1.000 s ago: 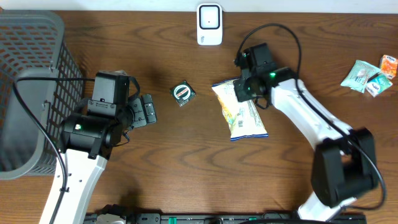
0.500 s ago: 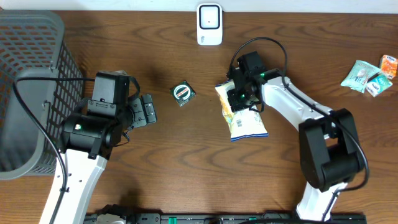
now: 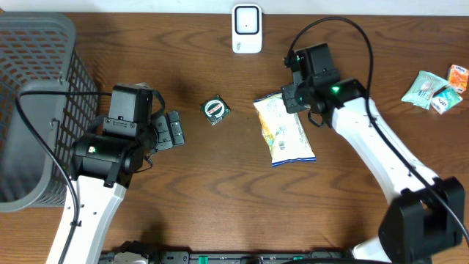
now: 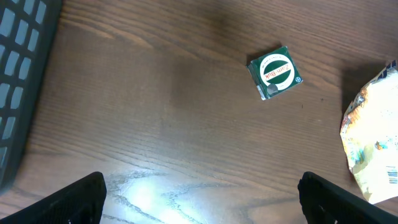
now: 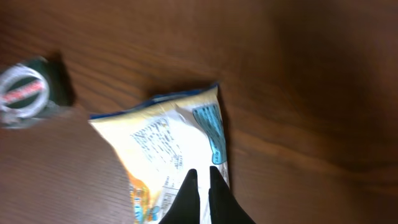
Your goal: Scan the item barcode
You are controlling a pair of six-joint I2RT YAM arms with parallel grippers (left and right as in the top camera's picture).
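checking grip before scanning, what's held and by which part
The right gripper is shut and empty above the snack bag; the left gripper is open, empty.

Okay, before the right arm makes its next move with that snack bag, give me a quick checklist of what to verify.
1. Right gripper shut above the snack bag at its top edge: ok.
2. Bag actually pinched between the fingers: no.
3. Barcode side facing up: cannot tell, the print is too blurred.
4. Nothing lying between the bag and the white scanner: ok.
5. Left gripper open and away from the bag: ok.
6. Green packet apart from the bag: ok.
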